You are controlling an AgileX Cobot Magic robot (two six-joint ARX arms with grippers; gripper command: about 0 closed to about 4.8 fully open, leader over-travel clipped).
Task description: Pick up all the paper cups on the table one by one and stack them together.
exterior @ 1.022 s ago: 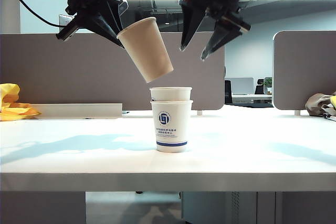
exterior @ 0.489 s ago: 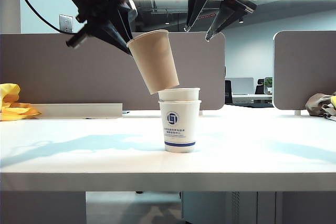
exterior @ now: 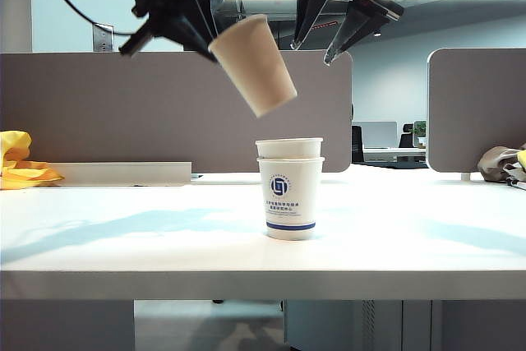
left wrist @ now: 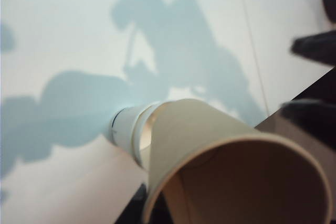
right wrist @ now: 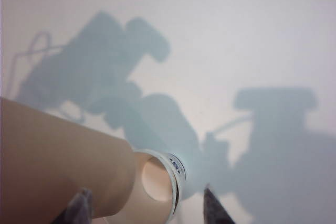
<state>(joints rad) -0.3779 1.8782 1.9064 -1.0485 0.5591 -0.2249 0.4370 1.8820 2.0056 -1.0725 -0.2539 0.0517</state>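
You have the white surface [exterior: 123, 244] running the whole width of the view, with grey partitions [exterior: 99, 108] standing along its back edge and a yellow cloth [exterior: 20, 162] at its far left end. Near the middle of the surface, a little toward the front edge, the two white cups [exterior: 290, 195] stand upright and nested, the inner rim showing just above the outer one, blue logo and band facing the front. Your brown cup [exterior: 253, 63] hangs in the air above and slightly left of that stack, tilted, its base pointing down toward the stack and clear of it, its mouth up toward the left arm. Your left claw [exterior: 197, 26] is clamped on the brown cup at the rim, high over the surface; in the left wrist view the cup's open mouth [left wrist: 241, 182] fills the near corner, with the white stack [left wrist: 128, 129] beyond it. Your right claw [exterior: 329, 43] hangs high to the right of the brown cup, jaws spread wide and holding nothing
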